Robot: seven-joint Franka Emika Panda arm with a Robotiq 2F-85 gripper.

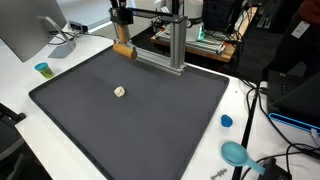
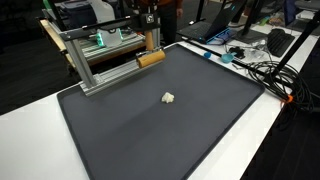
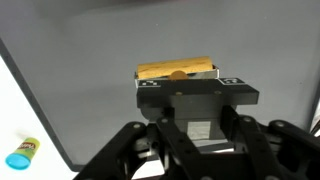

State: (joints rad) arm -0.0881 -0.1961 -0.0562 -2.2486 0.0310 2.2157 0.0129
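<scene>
My gripper (image 1: 122, 36) hangs over the far edge of a dark mat (image 1: 150, 125), next to an aluminium frame (image 1: 168, 45). It is shut on a tan wooden roller (image 1: 123, 50), which hangs tilted just under the fingers in both exterior views (image 2: 150, 58). In the wrist view the roller (image 3: 178, 70) shows beyond the closed black fingertips (image 3: 190, 97). A small pale piece (image 1: 119, 91) lies alone on the mat nearer its middle; it also shows in an exterior view (image 2: 168, 98).
The aluminium frame (image 2: 100, 62) stands along the mat's back edge. A yellow-green tub (image 1: 42, 69) and a monitor (image 1: 25, 30) stand beside the mat. A blue cap (image 1: 226, 121) and a teal object (image 1: 236, 153) lie on the white table. Cables (image 2: 265, 70) trail off the mat.
</scene>
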